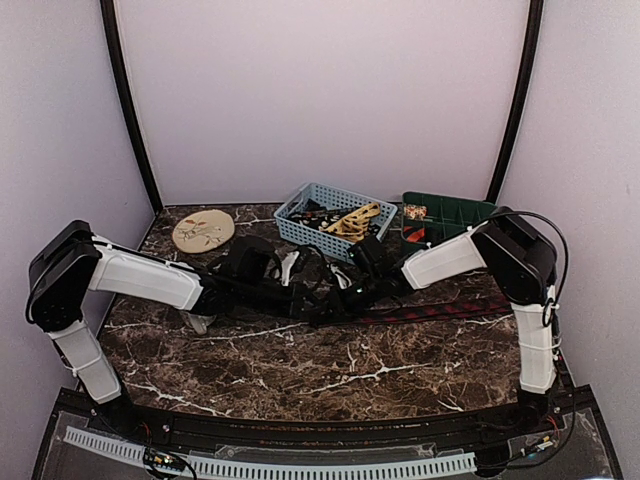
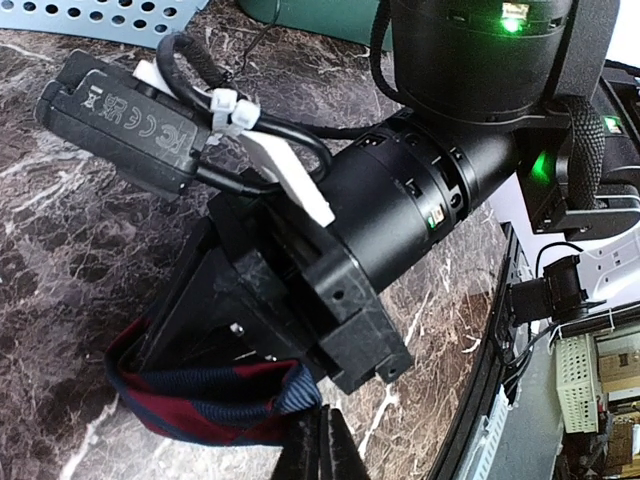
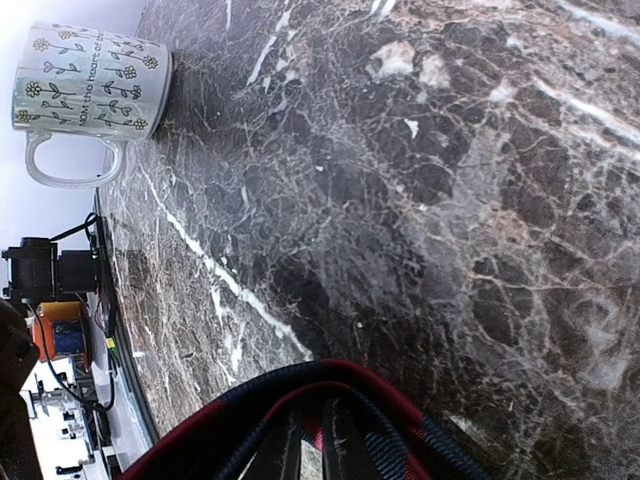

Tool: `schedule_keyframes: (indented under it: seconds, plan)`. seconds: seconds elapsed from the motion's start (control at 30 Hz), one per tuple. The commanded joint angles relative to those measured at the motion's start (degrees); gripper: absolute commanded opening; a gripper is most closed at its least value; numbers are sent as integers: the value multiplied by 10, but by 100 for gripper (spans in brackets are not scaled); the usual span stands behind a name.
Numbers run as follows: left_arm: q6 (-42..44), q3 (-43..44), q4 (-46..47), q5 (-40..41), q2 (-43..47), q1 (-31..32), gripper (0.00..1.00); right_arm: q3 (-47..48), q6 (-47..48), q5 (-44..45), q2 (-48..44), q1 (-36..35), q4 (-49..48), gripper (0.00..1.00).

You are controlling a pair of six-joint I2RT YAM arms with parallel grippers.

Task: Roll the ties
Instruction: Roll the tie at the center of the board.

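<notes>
Fabric this limp slips, so pinch the striped tie (image 2: 200,405) across its width; the jaws of your right gripper (image 3: 310,430) hold it narrowly inside its loop, while those of the left gripper (image 2: 320,440) look closed at its edge.

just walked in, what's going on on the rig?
Mid-roll. Both arms meet on the navy-red striped tie. It loops around the right end effector; the left end effector looks closed on the loop's edge. Its tail lies flat toward the right. More ties sit in the blue basket.
</notes>
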State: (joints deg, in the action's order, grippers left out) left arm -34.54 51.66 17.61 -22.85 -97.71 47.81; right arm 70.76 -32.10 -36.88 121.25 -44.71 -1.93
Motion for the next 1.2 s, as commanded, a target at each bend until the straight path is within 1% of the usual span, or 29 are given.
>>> schedule_keyframes:
  seconds: [0.0,0.13,0.2,0.47,0.63,0.8,0.97,1.07,1.13,1.17]
  plan:
    - [-15,-4,73,-22,5,3,0,-19,-11,2,-6,-4,-12,10]
    - [-11,-10,46,11,10,2,0,-53,-34,-12,-53,9,-55,14]
    - [-8,-11,34,22,11,2,0,-70,-36,-14,-73,16,-58,16]
    - [-2,0,23,27,0,2,0,-133,-58,-40,-136,60,-86,26]
    - [-12,22,33,16,-32,3,0,-172,-76,-57,-168,80,-105,30]
    - [-13,49,42,10,-70,3,0,-214,-113,-78,-193,102,-145,33]
    - [-19,81,50,-1,-115,8,0,-227,-122,-92,-198,110,-152,34]
    - [-32,87,67,-11,-136,8,0,-230,-129,-97,-195,110,-157,37]
    - [-43,90,79,-16,-147,8,10,-231,-130,-99,-192,110,-156,39]
    - [-51,89,85,-18,-151,8,14,-231,-130,-99,-191,110,-156,40]
